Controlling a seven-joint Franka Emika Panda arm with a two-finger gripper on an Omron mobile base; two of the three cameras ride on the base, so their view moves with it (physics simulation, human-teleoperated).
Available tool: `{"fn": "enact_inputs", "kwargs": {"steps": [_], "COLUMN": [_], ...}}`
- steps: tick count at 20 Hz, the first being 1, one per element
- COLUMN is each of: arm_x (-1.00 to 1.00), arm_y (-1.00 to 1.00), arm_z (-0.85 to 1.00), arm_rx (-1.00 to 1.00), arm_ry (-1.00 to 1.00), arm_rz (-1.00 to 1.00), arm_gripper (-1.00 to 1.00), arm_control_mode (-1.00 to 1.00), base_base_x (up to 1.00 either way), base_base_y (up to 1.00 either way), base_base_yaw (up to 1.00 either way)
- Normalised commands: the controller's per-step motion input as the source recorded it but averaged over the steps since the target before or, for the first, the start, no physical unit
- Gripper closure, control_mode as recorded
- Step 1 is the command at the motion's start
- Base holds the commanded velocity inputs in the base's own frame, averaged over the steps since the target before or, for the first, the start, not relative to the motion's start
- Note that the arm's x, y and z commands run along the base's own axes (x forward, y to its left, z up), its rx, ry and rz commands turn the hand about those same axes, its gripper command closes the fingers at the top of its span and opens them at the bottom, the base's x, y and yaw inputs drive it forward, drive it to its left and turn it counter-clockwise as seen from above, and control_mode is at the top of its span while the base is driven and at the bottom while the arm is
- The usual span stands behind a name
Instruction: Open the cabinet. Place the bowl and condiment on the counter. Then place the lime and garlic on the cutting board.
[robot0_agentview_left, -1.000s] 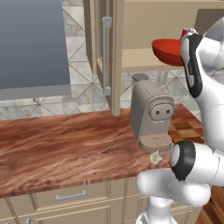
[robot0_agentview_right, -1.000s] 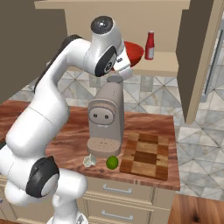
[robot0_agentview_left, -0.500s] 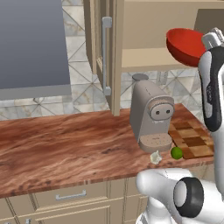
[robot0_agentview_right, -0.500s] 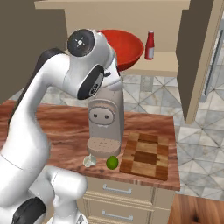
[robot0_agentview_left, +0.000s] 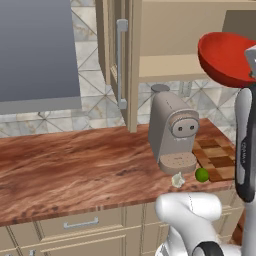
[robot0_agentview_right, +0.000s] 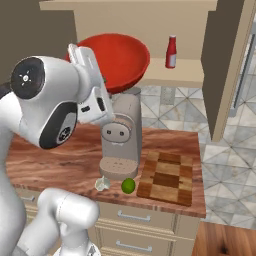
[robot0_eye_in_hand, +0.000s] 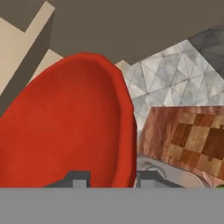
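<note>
The glossy red bowl (robot0_agentview_left: 225, 57) hangs tilted in the air in front of the open cabinet (robot0_agentview_left: 131, 60), above the coffee machine. My gripper (robot0_eye_in_hand: 113, 178) is shut on the rim of the bowl (robot0_eye_in_hand: 65, 135), one fingertip on each side of its wall. The condiment (robot0_agentview_right: 171, 51) stands upright on the cabinet shelf, to the right of the bowl (robot0_agentview_right: 120, 60). On the counter (robot0_agentview_left: 75, 165) near its front edge the lime (robot0_agentview_left: 201, 174) and the garlic (robot0_agentview_left: 178, 180) lie side by side, just left of the cutting board (robot0_agentview_left: 217, 155).
A grey coffee machine (robot0_agentview_left: 172, 132) stands on the counter under the bowl, beside the board. The cabinet door stands swung open with its silver handle (robot0_agentview_left: 121, 62) facing me. Drawers (robot0_agentview_left: 80, 225) run below the counter. The counter's right end (robot0_agentview_right: 200, 200) drops off to the floor.
The arm has lifted the bowl up and out from the cabinet shelf toward me, tilting it; it now hangs higher and nearer. The condiment, lime and garlic have not moved.
</note>
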Motion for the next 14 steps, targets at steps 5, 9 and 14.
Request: {"fn": "enact_inputs", "kwargs": {"steps": [5, 9, 14], "arm_x": [-1.00, -0.99, -0.68], "arm_y": [0.37, 0.16, 0.17], "arm_z": [-0.03, -0.02, -0.12], "arm_rx": [-0.02, 0.00, 0.00], "arm_ry": [0.01, 0.03, 0.08], "arm_rz": [-0.04, -0.01, 0.00], "arm_gripper": [1.00, 1.00, 1.00], "arm_control_mode": [-1.00, -1.00, -1.00], "base_base_x": [0.00, 0.00, 0.00], "base_base_y": [0.00, 0.00, 0.00], "base_base_yaw": [0.00, 0.00, 0.00]}}
